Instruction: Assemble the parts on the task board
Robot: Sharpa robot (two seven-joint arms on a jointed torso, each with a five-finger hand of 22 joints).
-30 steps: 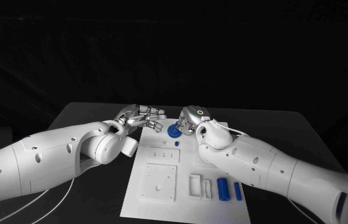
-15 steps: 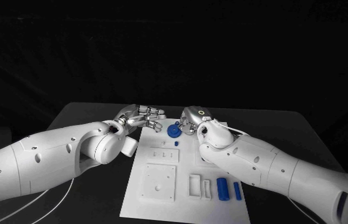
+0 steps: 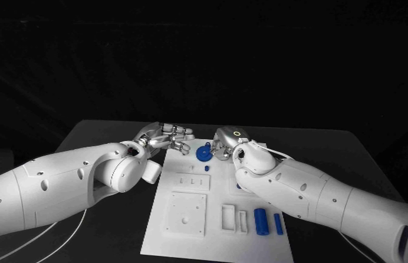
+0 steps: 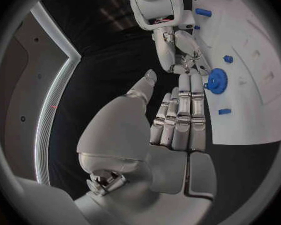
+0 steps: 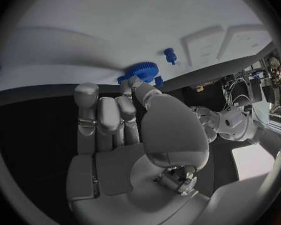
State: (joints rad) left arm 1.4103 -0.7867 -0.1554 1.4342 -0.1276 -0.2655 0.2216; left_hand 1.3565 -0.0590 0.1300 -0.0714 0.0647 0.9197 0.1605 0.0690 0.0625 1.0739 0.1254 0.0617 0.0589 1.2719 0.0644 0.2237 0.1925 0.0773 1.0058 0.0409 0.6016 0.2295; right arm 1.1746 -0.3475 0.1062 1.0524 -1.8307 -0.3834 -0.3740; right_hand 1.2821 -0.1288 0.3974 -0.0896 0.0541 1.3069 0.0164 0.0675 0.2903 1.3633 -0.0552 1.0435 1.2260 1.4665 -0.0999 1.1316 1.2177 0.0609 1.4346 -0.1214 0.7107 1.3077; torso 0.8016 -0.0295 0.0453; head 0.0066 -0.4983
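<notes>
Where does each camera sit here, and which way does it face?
Head view: on the robot's head, looking down at the task board; both arms show.
Left wrist view: behind the left hand, facing the blue gear.
Right wrist view: behind the right hand, facing the same gear.
All three share the gear.

1. We see a black table (image 3: pixel 102 134), its top dark and matte.
2. The white task board (image 3: pixel 219 239) lies flat on it near the middle, long axis running 12 to 6 o'clock.
3. Thin white cables (image 3: pixel 63 232) trail across the table at about 8 o'clock of the board, well apart from it.
</notes>
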